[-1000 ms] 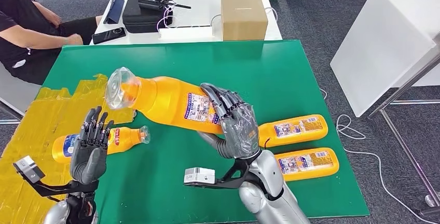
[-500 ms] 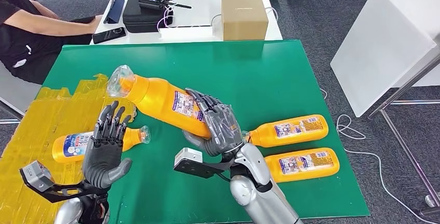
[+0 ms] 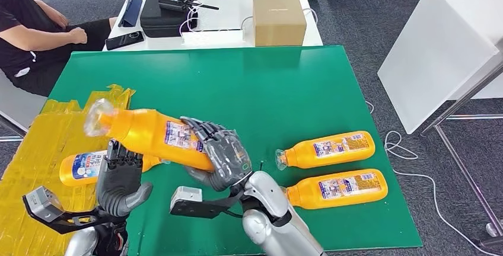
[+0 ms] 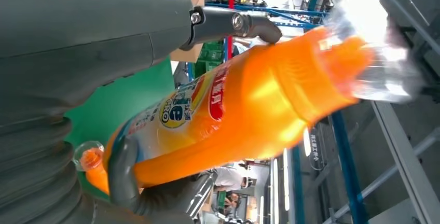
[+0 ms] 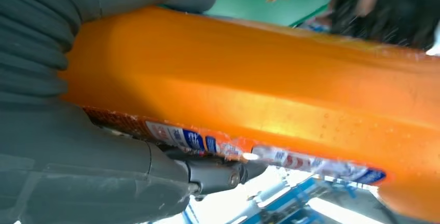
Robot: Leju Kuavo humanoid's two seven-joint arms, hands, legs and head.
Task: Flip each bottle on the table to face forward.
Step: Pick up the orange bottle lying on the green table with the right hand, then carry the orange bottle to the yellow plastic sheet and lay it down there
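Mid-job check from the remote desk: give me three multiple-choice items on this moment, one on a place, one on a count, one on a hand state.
1. Where is the brown cardboard box?
A. on the green mat
B. on the white table behind it
C. on the floor

2. How many orange plastic bottles lie on the green mat, right of the right hand?
A. one
B. two
C. four

3. What is the right hand doing?
A. gripping the raised orange bottle
B. hanging open
C. pressing the mat

Answers: 1 B, the box stands beyond the mat's far edge. 2 B, two lie side by side. 3 A, its fingers wrap the bottle's body.
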